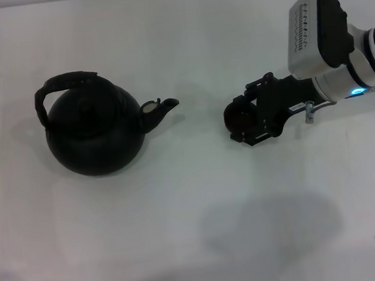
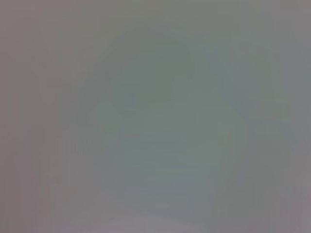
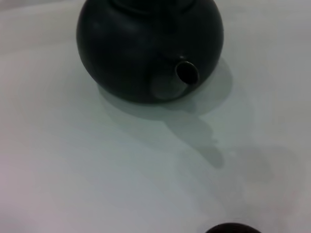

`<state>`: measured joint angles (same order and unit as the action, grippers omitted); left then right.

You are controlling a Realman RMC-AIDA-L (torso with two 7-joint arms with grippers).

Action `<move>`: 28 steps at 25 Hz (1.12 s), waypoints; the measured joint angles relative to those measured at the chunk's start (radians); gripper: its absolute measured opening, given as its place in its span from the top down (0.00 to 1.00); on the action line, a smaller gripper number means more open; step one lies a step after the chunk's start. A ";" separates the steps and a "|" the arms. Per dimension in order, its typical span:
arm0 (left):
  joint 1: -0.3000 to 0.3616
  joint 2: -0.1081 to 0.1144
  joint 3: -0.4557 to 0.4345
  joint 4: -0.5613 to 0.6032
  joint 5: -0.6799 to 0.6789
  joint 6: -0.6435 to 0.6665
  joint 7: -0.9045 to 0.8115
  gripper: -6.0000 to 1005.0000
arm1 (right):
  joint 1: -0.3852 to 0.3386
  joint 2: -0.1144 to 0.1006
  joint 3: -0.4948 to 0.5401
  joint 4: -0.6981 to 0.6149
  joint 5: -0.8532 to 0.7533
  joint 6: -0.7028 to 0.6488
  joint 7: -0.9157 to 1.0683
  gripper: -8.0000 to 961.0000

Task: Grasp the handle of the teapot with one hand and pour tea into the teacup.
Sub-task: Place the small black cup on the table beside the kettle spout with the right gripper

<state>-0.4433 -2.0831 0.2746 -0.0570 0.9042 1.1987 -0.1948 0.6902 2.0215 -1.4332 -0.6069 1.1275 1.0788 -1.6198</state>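
— Over on the left half of the head view, what have you got?

— Your teapot (image 1: 95, 131) sits upright on the white table (image 1: 183, 234), round and matte black. Its handle (image 1: 59, 86) arches over the lid, tipped toward the upper left of the frame. The spout (image 1: 160, 108) points right, straight at your working arm.

— And the right side?

— Your right gripper (image 1: 242, 118) is down low at centre right, the white arm running off to the upper right corner. The teacup (image 1: 238, 114) sits right at its fingertips, small and dark. Black on black there, but the fingers are clamped on the cup.

— Gap between cup and pot?

— Well apart; bare table lies between spout and cup.

— Right wrist camera?

— Teapot fills the top of that frame, spout mouth open toward the lens, and just the cup's rim peeks in at the bottom edge.

— Left gripper?

— Nowhere in view. Its wrist camera gives you only a grey blur.
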 joint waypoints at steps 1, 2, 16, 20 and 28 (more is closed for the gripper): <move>0.000 0.000 0.000 0.000 0.000 0.001 0.000 0.17 | 0.001 -0.001 0.000 0.002 0.000 -0.002 0.000 0.23; 0.000 0.000 0.000 0.000 0.000 0.001 0.000 0.17 | 0.001 -0.002 0.001 0.003 0.000 -0.004 0.000 0.23; 0.002 0.001 0.000 0.000 -0.003 0.001 0.000 0.17 | 0.001 -0.009 0.016 -0.007 0.023 0.032 0.027 0.12; 0.003 0.002 0.000 0.000 0.000 0.001 0.000 0.17 | -0.002 -0.015 0.031 -0.006 0.020 0.054 0.034 0.11; 0.011 0.003 0.010 0.011 0.030 0.039 0.000 0.17 | -0.118 -0.014 0.141 -0.168 0.017 0.109 0.012 0.11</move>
<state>-0.4323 -2.0800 0.2841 -0.0461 0.9343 1.2379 -0.1947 0.5721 2.0074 -1.2920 -0.7753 1.1447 1.1880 -1.6081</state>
